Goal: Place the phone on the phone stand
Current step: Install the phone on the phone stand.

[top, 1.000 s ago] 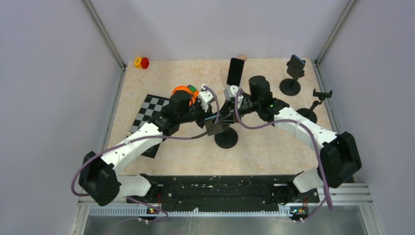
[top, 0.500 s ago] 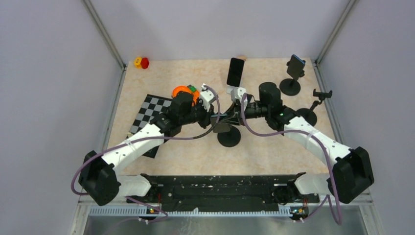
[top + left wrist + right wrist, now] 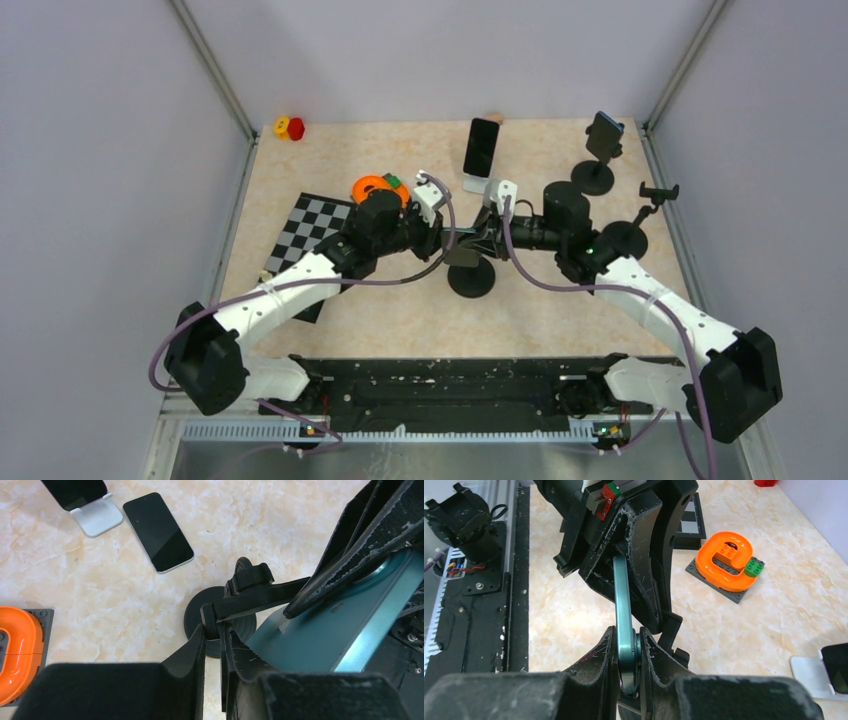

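Observation:
A teal phone [image 3: 624,611] hangs on edge above the table, and my right gripper [image 3: 628,645] is shut on its lower end. In the left wrist view the phone's teal back [image 3: 320,635] fills the right side. The phone stand has a round black base [image 3: 470,281] and a black clamp arm [image 3: 250,592]. My left gripper [image 3: 214,637] is shut on the end of that arm, just above the base [image 3: 197,615]. The two grippers meet over the stand at mid-table, left gripper [image 3: 447,240] facing right gripper [image 3: 480,242]. The phone sits against the clamp arm; how it seats is hidden.
A second phone [image 3: 158,532] lies flat by a white stand [image 3: 97,517] holding a dark phone [image 3: 481,147]. At back right are another stand with a phone [image 3: 604,135] and an empty one [image 3: 655,192]. An orange toy [image 3: 375,187] and checkerboard [image 3: 305,235] lie left.
The right arm has swung out to the right and stretched its forearm. Both grippers and the stand have shifted slightly right with it. Both grips are unchanged.

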Robot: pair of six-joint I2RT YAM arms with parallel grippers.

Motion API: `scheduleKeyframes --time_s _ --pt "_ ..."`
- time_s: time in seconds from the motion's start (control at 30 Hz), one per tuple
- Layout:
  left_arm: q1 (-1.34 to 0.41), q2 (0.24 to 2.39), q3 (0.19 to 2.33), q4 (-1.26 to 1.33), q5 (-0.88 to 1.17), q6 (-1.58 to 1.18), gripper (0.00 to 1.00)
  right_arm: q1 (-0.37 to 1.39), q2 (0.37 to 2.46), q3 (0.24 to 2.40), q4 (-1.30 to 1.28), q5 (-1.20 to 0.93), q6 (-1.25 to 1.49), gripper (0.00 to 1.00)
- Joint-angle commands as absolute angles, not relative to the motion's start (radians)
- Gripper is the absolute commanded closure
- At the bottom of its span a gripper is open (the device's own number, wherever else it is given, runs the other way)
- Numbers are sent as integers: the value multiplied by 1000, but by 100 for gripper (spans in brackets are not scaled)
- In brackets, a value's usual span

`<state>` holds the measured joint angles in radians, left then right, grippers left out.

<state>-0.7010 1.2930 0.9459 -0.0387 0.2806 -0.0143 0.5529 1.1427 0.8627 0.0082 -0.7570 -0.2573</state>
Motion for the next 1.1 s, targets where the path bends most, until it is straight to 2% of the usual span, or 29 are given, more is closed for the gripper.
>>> scheduleKeyframes --time_s 0.0,0.47,1.07 --pt "-669 1289 951 -53 123 3 100 515 1086 870 -58 -525 -215 100" --pt "-669 1287 943 -37 112 -28 100 482 1058 854 -51 -376 -155 100" --pt "-669 1321 993 -54 55 -44 100 480 1074 953 -244 -123 -142 100"
